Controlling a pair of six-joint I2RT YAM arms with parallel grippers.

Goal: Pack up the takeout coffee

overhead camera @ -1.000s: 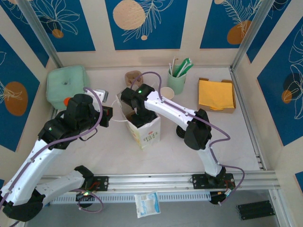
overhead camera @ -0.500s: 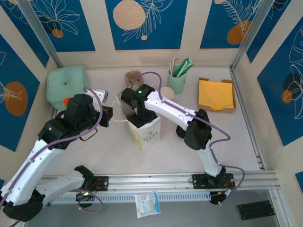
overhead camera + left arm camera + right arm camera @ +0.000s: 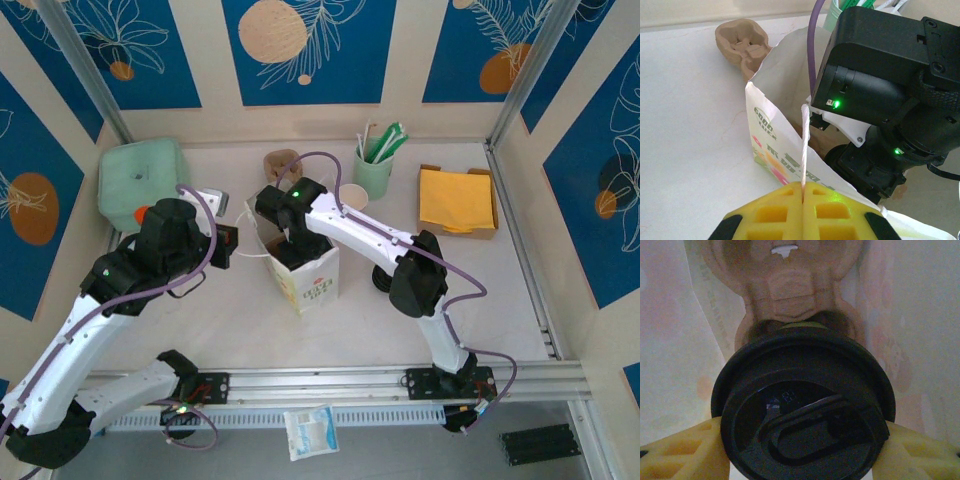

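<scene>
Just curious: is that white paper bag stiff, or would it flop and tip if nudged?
Probably floppy: the paper bag looks thin, its rim bowing where the handle is pulled. Likely light, so a nudge could slide or tip it, though the brown carrier inside may steady it.

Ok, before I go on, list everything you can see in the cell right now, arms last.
paper bag: one, white with print, table centre, top open
takeout coffee: one, black lid, inside the bag, over a carrier
bagged carrier: one, brown pulp, at the bag's bottom
spare carrier: one, brown pulp, on the table behind the bag
straw cup: one, mint green, back, right of centre
open cup: one, pale, beside the straw cup
napkins: one stack, yellow, back right
pad: one, pale green, back left
packet: one, white and blue, in front of the rail
left gripper: yellow fingers, shut on the bag's handle
right gripper: yellow fingers, gripping the coffee's lid
</scene>
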